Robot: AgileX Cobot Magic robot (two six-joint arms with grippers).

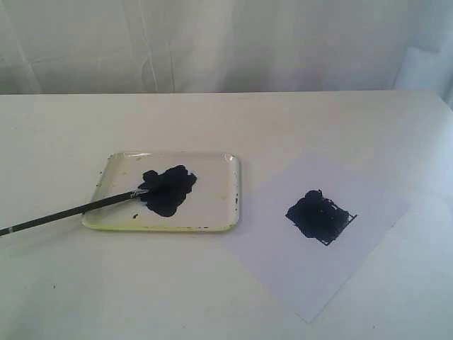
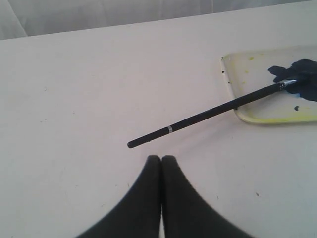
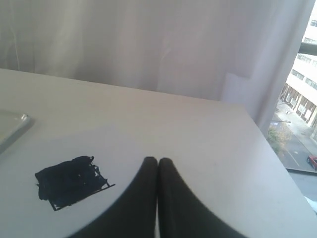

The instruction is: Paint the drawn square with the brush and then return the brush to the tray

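The brush (image 1: 71, 211) lies with its dark tip in the tray (image 1: 226, 191) on the blue-black paint blotch (image 1: 168, 190), its thin black handle sticking out over the tray's rim onto the table. The left wrist view shows the same brush (image 2: 208, 114) and tray (image 2: 233, 94). My left gripper (image 2: 161, 157) is shut and empty, just short of the handle's free end. The drawn square (image 1: 321, 217) on the white paper (image 1: 354, 269) is smeared dark inside. My right gripper (image 3: 157, 160) is shut and empty, beside the drawn square (image 3: 72, 181). Neither gripper shows in the exterior view.
A white curtain (image 1: 226, 42) hangs behind the table. In the right wrist view the table's edge (image 3: 267, 148) runs near a window with a street outside. A corner of the tray (image 3: 12, 126) shows there too.
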